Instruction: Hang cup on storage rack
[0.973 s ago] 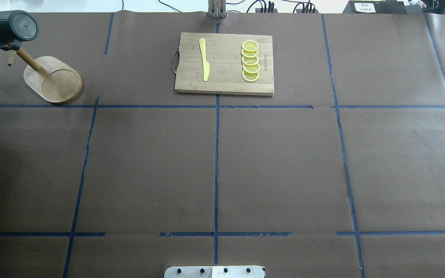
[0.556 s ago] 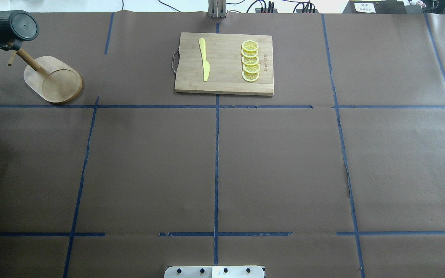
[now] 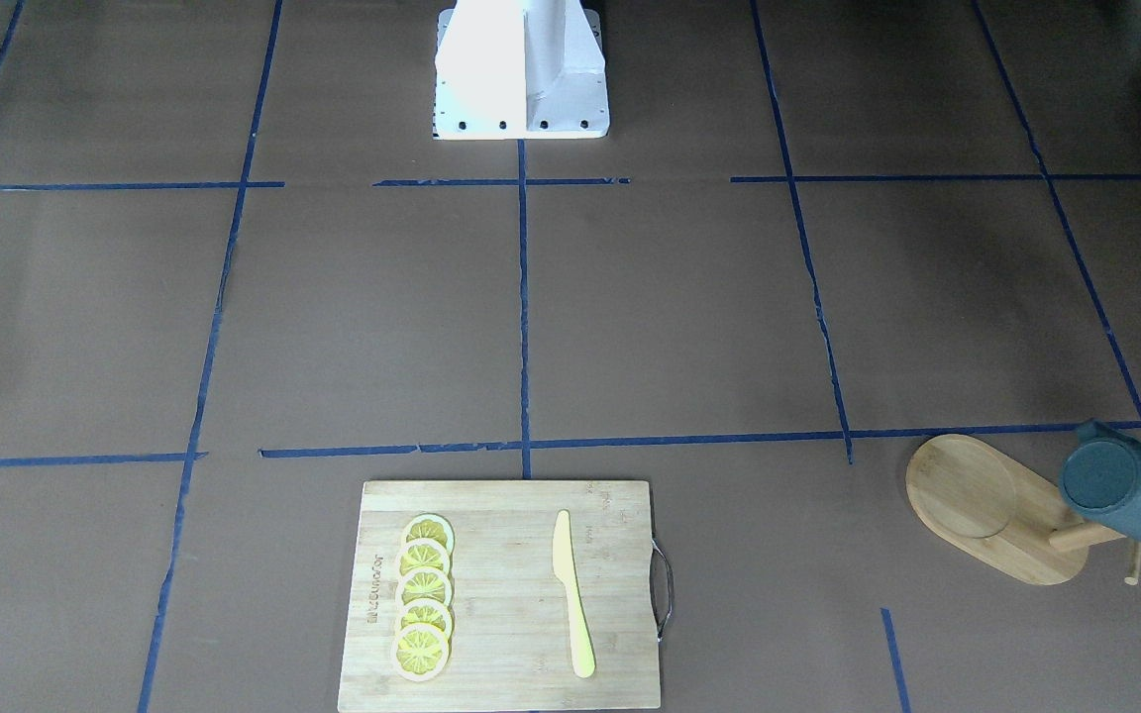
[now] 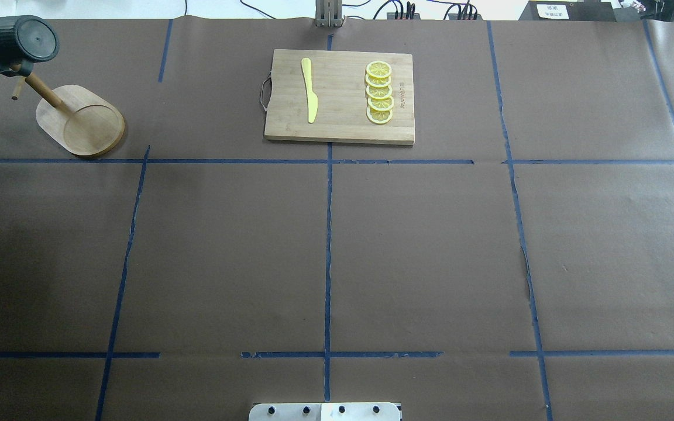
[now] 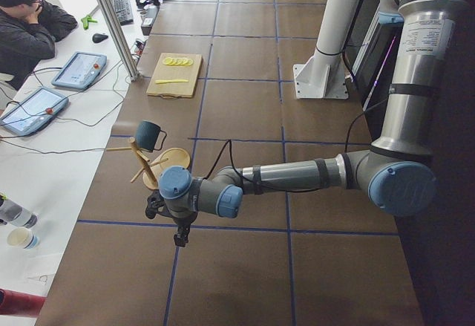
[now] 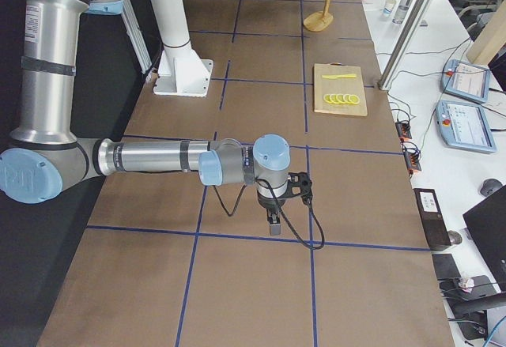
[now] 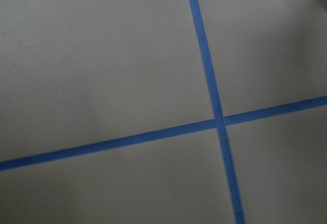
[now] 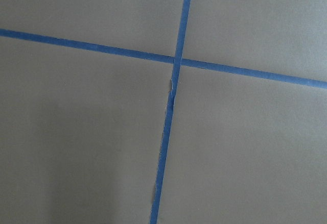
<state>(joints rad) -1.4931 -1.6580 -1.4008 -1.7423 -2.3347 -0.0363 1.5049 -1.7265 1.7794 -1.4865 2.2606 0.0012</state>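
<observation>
The dark teal ribbed cup [image 4: 18, 40] sits mouth-first over a peg of the bamboo storage rack [image 4: 79, 120] at the table's far left corner. Both also show in the front-facing view, the cup [image 3: 1130, 495] over the rack's oval base [image 3: 977, 500]. My left gripper [image 5: 180, 237] shows only in the exterior left view, hanging over bare paper a little way from the rack [image 5: 174, 159]; I cannot tell if it is open. My right gripper [image 6: 273, 224] shows only in the exterior right view, far from the rack; I cannot tell its state. Both wrist views show only brown paper and blue tape, but for an edge of the rack's base in the left one.
A bamboo cutting board [image 4: 340, 96] at the far middle holds a yellow knife [image 4: 309, 90] and several lemon slices [image 4: 379, 92]. The robot's white base [image 3: 521, 69] stands at the near edge. An operator [image 5: 30, 21] sits beyond the table's far side.
</observation>
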